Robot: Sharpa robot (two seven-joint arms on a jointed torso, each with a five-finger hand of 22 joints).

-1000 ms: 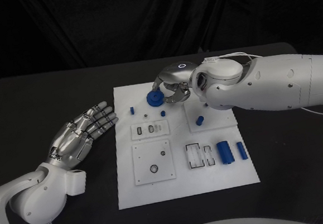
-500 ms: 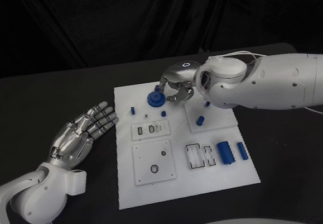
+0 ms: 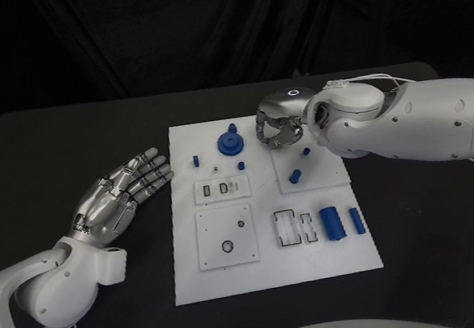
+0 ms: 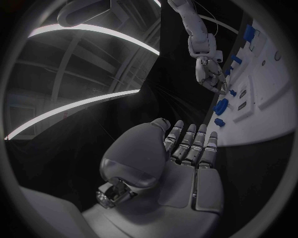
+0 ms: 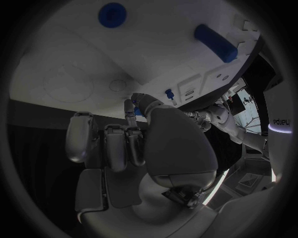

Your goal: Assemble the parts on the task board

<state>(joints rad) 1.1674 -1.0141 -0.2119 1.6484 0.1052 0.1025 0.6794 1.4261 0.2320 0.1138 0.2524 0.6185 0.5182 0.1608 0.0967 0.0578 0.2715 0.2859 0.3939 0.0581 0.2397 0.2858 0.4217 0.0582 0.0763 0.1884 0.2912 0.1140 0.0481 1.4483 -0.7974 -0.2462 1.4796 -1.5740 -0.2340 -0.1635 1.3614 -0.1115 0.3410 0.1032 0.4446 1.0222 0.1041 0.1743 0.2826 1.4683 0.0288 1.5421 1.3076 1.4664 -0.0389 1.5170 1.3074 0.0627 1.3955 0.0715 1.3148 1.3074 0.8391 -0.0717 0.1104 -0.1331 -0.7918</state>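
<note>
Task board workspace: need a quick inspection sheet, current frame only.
Surface: black table, white task board in the middle.
Job's things: blue round part stands at the board's far end; two blue cylinders lie side by side near its right edge; small blue pieces between.
Clutter: nothing seen.
Hands: left hand open, beside the board; right hand over the far end, fingers curled, holding nothing.
Cables: white cable on the right arm.
Surroundings: black curtain.

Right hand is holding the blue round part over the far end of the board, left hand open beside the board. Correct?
Not quite. The right hand holds nothing: in the head view the blue round part stands on the task board by itself, apart from the hand. The rest is right: the left hand lies open beside the board.
</note>
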